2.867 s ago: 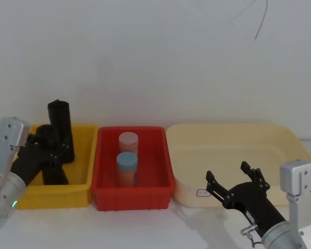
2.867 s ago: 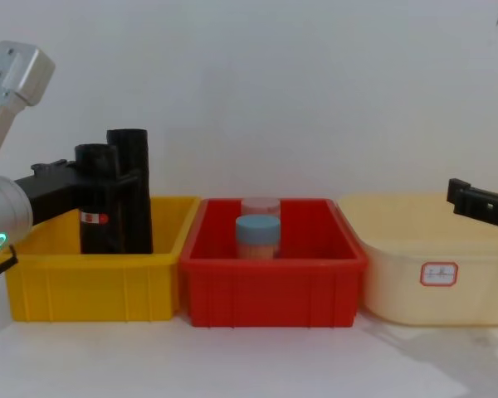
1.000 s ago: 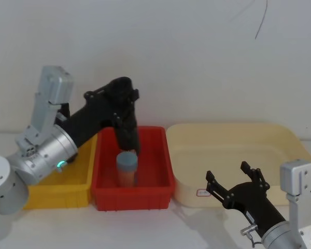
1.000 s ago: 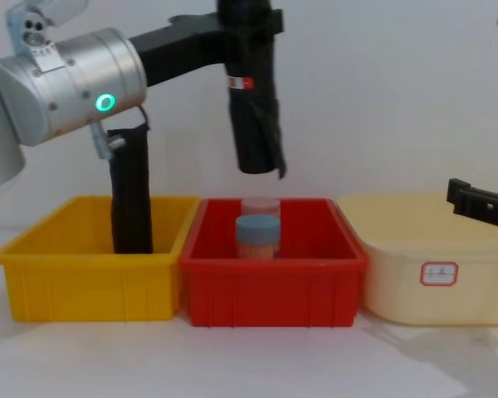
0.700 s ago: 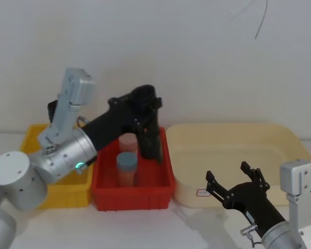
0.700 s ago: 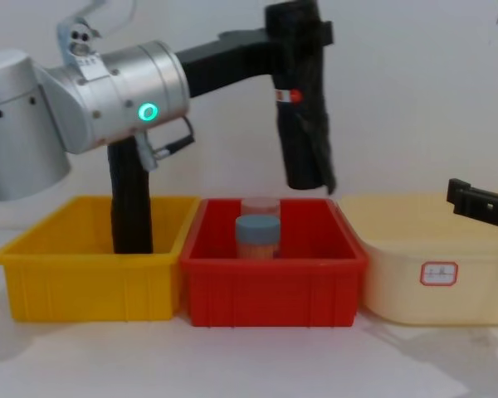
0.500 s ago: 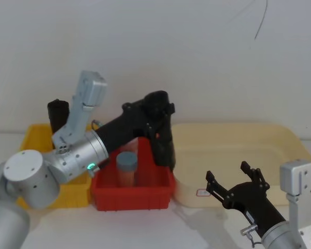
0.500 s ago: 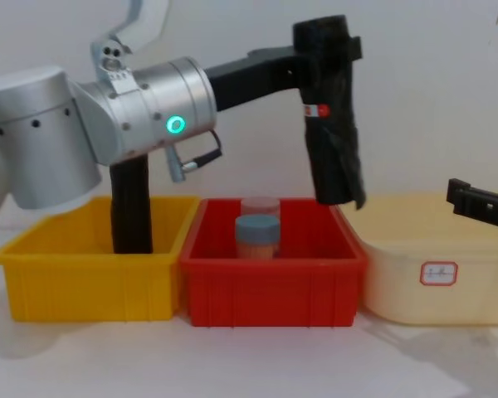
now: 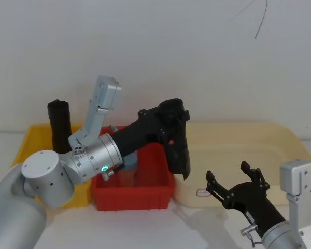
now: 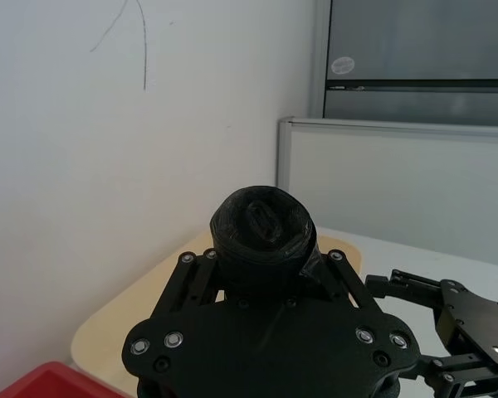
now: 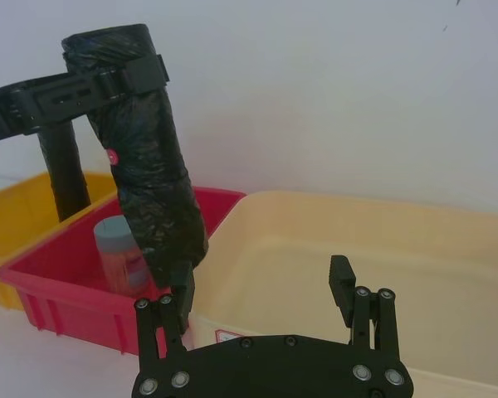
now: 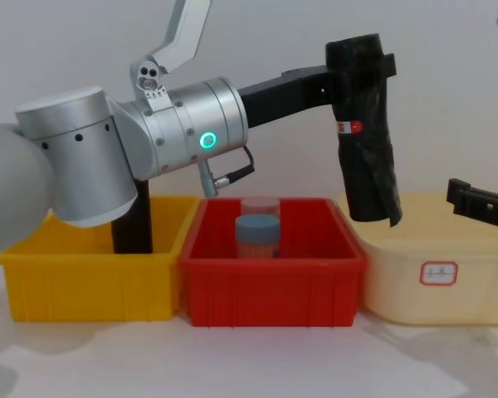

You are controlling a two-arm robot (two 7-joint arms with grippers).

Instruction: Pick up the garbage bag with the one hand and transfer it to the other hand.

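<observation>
Maybe the left gripper [image 12: 361, 68] squeezed the garbage bag [image 12: 368, 170] up high so the right gripper [image 9: 228, 175], jaws open, could grab lower.

white table [image 12: 232, 361], yellow bin [image 12: 83, 292], red bin [image 12: 270, 292], cream tub [image 12: 481, 292]

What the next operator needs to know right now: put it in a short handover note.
Left gripper: shut on the garbage bag near its top, holding it roughly upright in the air above where the red bin meets the beige tub.
Right gripper: open and empty, near the front of the beige tub, apart from the bag.
The other black roll stands in the yellow bin.
Done: the pickup.
Left to do: bring the bag to the right gripper, close it on the bag, then open the left gripper.
</observation>
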